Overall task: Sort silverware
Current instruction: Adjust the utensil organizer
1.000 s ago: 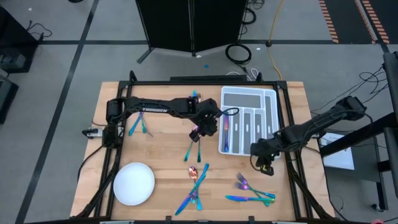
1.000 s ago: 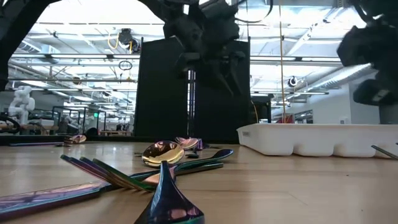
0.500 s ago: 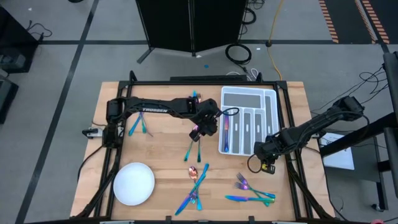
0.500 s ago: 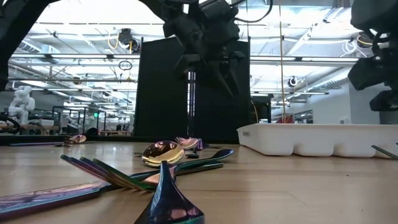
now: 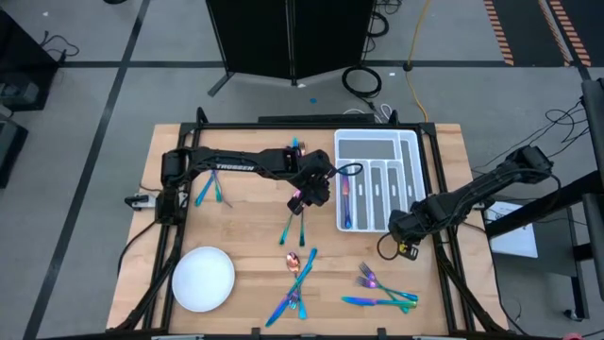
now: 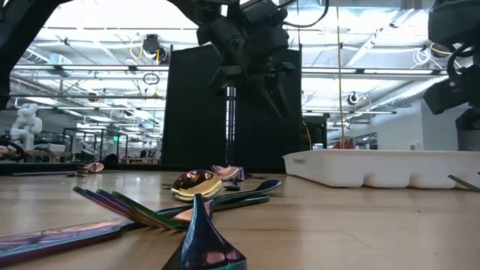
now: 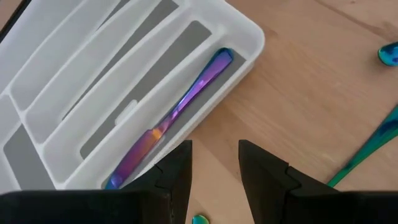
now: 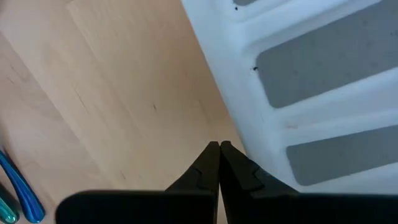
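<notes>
The only writing that can be read is the white word TROSSEN along the left arm (image 5: 231,166), seen from above. That arm reaches across the wooden table (image 5: 245,236) to the left gripper (image 5: 314,192), which hangs above the boards just beside the left wall of the white divided tray (image 5: 376,142); its fingers (image 7: 177,171) stand spread with bare wood between them and grip nothing. One piece of silverware, a purple and pink knife (image 7: 171,118), lies lengthwise in the tray's leftmost narrow slot. The right gripper (image 5: 404,227) sits at the tray's near right corner, its fingers (image 8: 211,163) pressed together and empty, their tips just beside the tray's outer wall; whether they touch it cannot be told. The rest of the silverware lies loose on the table: a pair of teal pieces (image 5: 210,192) at the far left, a fork (image 5: 289,229) below the left gripper, a spoon with crossed pieces (image 5: 297,274) near the middle front, and a cluster of forks and a knife (image 5: 382,293) at the front right. A round white plate (image 5: 203,280) rests at the front left corner.
</notes>
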`<state>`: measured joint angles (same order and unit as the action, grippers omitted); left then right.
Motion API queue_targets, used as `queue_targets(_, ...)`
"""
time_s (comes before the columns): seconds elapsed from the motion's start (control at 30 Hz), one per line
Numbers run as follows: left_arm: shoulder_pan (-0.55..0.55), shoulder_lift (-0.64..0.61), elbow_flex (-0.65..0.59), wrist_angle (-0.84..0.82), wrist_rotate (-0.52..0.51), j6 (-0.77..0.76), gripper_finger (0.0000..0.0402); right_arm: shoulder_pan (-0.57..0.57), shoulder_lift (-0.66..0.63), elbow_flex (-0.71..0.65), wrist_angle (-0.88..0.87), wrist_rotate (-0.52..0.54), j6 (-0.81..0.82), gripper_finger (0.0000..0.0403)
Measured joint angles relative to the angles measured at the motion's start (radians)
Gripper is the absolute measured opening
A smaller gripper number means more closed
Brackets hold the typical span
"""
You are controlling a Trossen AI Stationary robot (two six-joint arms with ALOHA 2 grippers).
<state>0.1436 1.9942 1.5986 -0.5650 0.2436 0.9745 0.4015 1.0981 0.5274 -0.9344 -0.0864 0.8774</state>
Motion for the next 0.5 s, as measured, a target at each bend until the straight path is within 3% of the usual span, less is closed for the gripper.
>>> queue_targets(0.2,0.0,0.0,0.0,-0.003,-0.013,0.0,0.0132,0.001,-0.011,0.002,0.046,-0.021,-0.034,0.0)
queue_targets(0.37,-0.009,-0.029,0.01,-0.022,-0.034,0.0,0.0132,0.002,-0.032,0.107,0.022,-0.03,-0.127,0.0)
queue_targets(0.5,-0.026,-0.077,0.011,-0.063,-0.034,-0.063,0.0132,0.002,-0.065,0.183,0.172,-0.036,-0.236,0.0)
